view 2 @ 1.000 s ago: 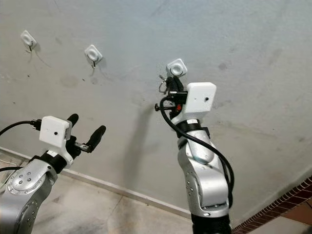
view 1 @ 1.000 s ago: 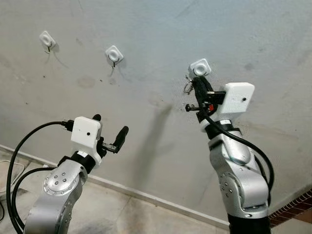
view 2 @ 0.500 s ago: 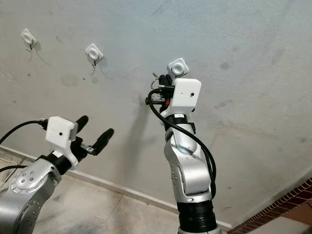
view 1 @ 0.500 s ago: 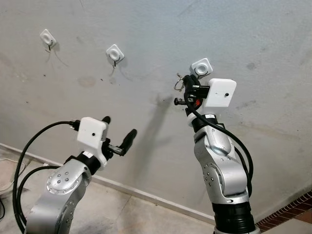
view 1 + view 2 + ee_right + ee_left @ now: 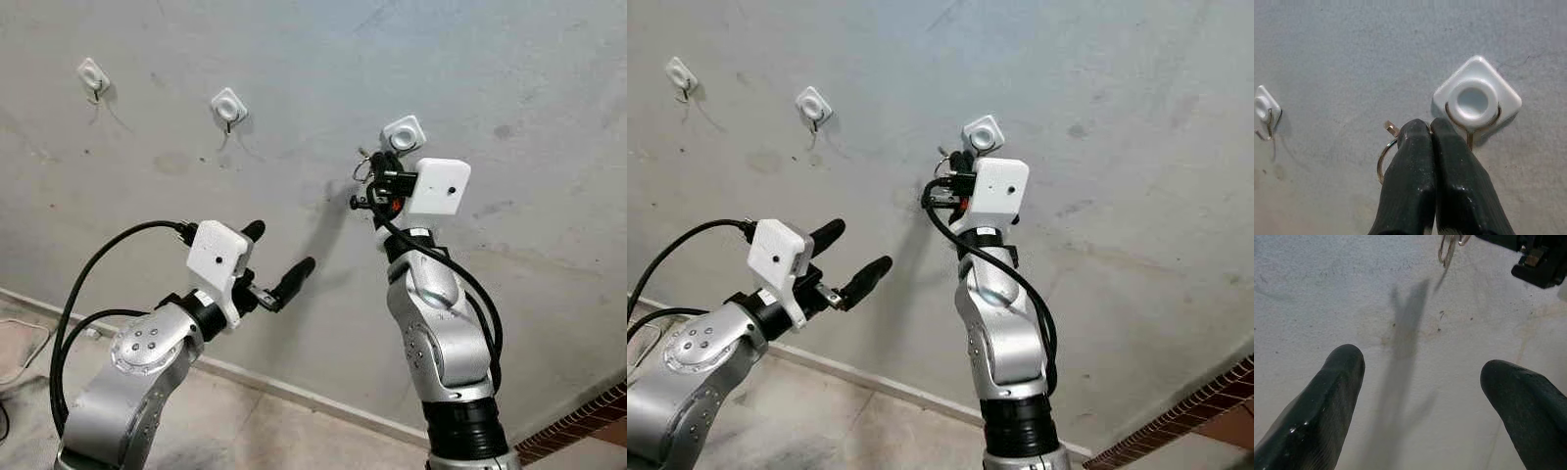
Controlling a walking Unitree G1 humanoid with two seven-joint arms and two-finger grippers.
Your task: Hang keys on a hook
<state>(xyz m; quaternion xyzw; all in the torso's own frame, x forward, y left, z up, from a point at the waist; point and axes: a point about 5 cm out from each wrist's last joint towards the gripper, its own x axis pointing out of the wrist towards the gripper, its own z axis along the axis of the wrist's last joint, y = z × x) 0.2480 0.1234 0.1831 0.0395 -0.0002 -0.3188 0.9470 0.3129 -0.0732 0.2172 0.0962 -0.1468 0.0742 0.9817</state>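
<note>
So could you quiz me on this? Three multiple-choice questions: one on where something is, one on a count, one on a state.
1. Where is the right gripper?
A. beside the rightmost hook
B. down by the floor
C. at the leftmost hook

2. How many hooks are on the wall?
A. one
B. three
C. five

3. How is the left gripper?
A. shut on the key ring
B. open, holding nothing
C. shut on a hook

Answers: 1 A, its fingers are up beside that hook. 2 B, three white hooks in a row. 3 B, its fingers stand wide apart; the key ring is in the right gripper.
</note>
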